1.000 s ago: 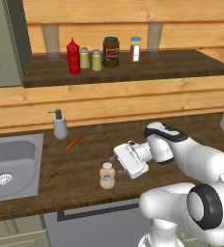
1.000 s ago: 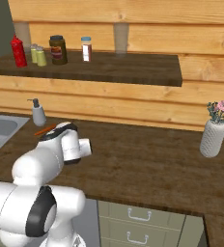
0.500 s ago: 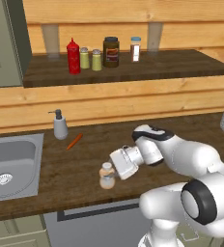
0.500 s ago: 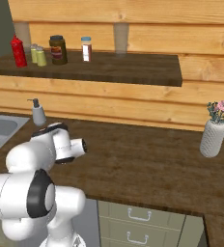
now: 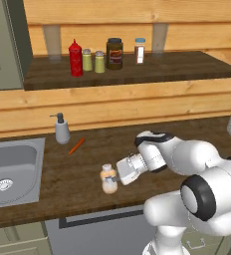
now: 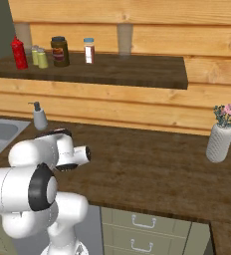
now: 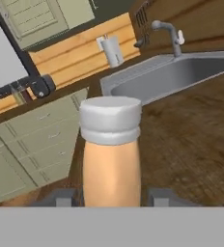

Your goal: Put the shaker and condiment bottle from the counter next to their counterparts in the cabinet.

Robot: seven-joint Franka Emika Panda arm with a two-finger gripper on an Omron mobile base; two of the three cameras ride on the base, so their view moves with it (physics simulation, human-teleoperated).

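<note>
The condiment bottle [image 5: 108,178], white-capped with a peach-orange body, is held slightly tilted just off the counter [image 5: 77,179] near its front edge. My gripper [image 5: 116,175] reaches it from the right, and the jaws sit against both sides of it. In the hand view the condiment bottle [image 7: 111,154] is between the dark fingertips [image 7: 61,198] of my gripper [image 7: 111,198]. In the cabinet [image 5: 137,72] the olive shaker [image 5: 99,62] stands beside the paler shaker [image 5: 87,60] and the red squeeze bottle [image 5: 75,58].
A grey soap dispenser [image 5: 62,129] and a small orange carrot [image 5: 76,146] lie behind the bottle. The steel sink [image 5: 8,169] is to the left. A dark jar [image 5: 114,53] and a white-labelled jar [image 5: 140,51] share the shelf. A flower vase [image 6: 219,142] stands far right.
The hand has swung left and down to the bottle. The jaws have come in from wide open onto the bottle's sides.
</note>
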